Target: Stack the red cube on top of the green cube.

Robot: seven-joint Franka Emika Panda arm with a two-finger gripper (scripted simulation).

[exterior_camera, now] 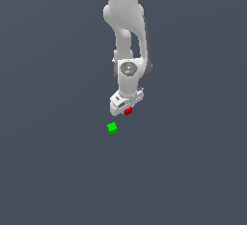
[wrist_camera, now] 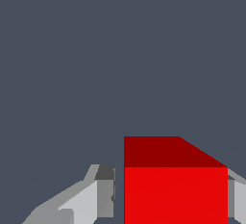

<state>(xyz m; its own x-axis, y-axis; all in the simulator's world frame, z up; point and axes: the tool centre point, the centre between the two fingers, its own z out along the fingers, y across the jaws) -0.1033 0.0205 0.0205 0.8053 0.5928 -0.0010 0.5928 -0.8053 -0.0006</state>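
You have the red cube [wrist_camera: 175, 194] between the jaws: in the wrist view a gray finger [wrist_camera: 105, 196] stands at one side of it and a sliver of the other finger [wrist_camera: 236, 199] at the opposite side, both close up against its faces, so the jaws are closed about as far as the cube's width and grip it. The gripper [exterior_camera: 126, 107] shows in the exterior view as a white body with the red cube [exterior_camera: 128, 111] peeking out at its lower edge. The cube has no long axis; it sits square to the fingers, one flat face turned toward the wrist camera. The green cube [exterior_camera: 112, 128] lies on the dark table [exterior_camera: 58, 171], near the jaws but apart from them, lower and toward the exterior view's left, with its corners turned so it looks diamond-like.
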